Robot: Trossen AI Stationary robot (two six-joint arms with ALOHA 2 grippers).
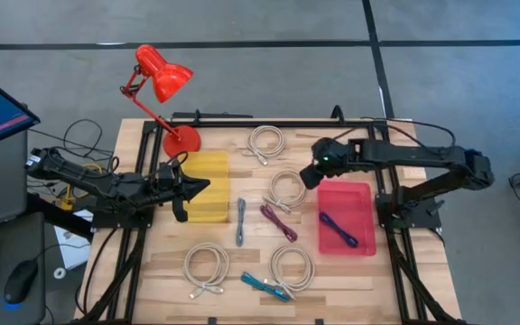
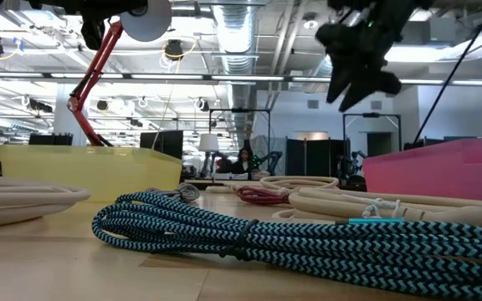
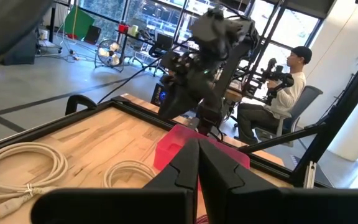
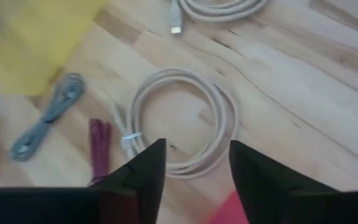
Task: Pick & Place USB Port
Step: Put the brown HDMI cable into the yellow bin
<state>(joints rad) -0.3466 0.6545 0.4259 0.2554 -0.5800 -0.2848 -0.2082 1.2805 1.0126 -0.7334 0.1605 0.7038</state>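
The right gripper [image 4: 192, 180] is hanging above the table with its fingers spread and nothing between them, looking straight down on a white coil [image 4: 182, 118] lying just beside the pink bin [image 1: 347, 217]. The step in hand seems to be fetching the next cable. To do it well, the gripper should be dropping squarely over one side of the loop, near the tie where the strands bunch, so both fingers are straddling the whole bundle and not a single strand, then closing only once low enough.

The left gripper [image 1: 181, 188] is waiting with its fingers pressed together and empty, over the yellow bin [image 1: 208, 185].

Counting from the near edge outward: one teal cable [image 1: 264, 286], two white coils, one grey cable [image 1: 240, 221], one maroon cable [image 1: 278, 221], the white coil under the gripper, and one more white coil at the far edge. That is making four white coils. One purple cable [image 1: 338, 229] is already lying in the pink bin. There are two bins and one red lamp [image 1: 162, 90].
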